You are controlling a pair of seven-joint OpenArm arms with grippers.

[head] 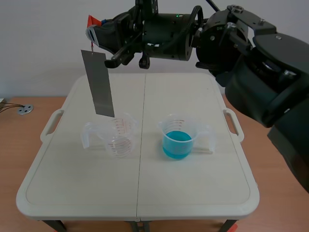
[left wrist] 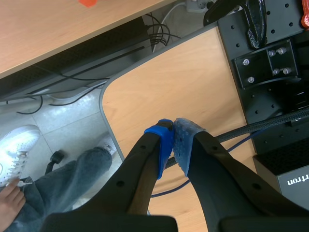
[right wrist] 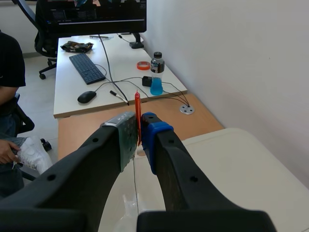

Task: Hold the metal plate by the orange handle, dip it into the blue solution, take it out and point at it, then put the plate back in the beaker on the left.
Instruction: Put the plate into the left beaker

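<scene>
The metal plate (head: 98,83) is being held high above the white table (head: 145,193) by its orange handle (head: 92,20), which is being clamped in the right gripper (head: 91,36) of the arm being extended across the top. The plate is being hung slightly tilted, its lower edge level with the clear beaker's (head: 117,137) rim. The beaker of blue solution (head: 177,139) is being left standing beside it, apart.

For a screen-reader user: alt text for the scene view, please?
The right arm's hand, raised, holds a grey metal plate by its orange handle, hanging over the clear left beaker. A beaker of blue solution stands beside it on the table.
</scene>
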